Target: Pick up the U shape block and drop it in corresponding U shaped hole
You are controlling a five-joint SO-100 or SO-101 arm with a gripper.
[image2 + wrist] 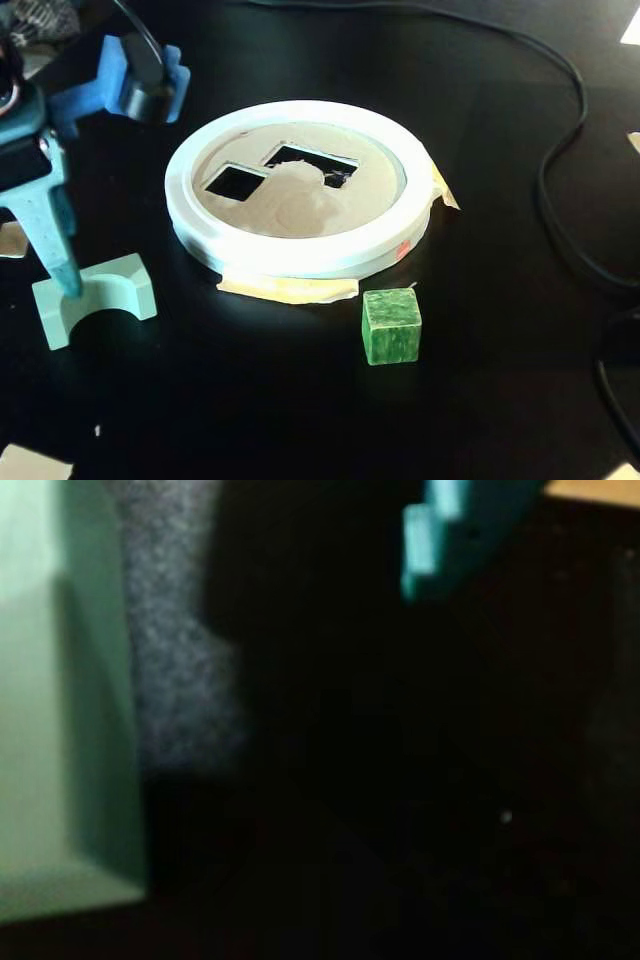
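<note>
The U shape block (95, 297), pale mint green with an arch cut-out, rests on the black table at the left of the fixed view. My teal gripper (68, 283) comes down from above, and one finger's tip (66, 268) touches the block's left top. In the wrist view the block (55, 710) fills the left edge, blurred and very close. A teal finger (428, 542) shows at the top right, well apart from it, so the jaws stand open. The U shaped hole (312, 166) is in the tan disc inside the white ring (300, 255).
A square hole (235, 181) lies left of the U shaped hole. A green cube (391, 326) stands in front of the ring. Tape tabs (285, 290) stick out from under the ring. A black cable (560, 180) runs along the right side.
</note>
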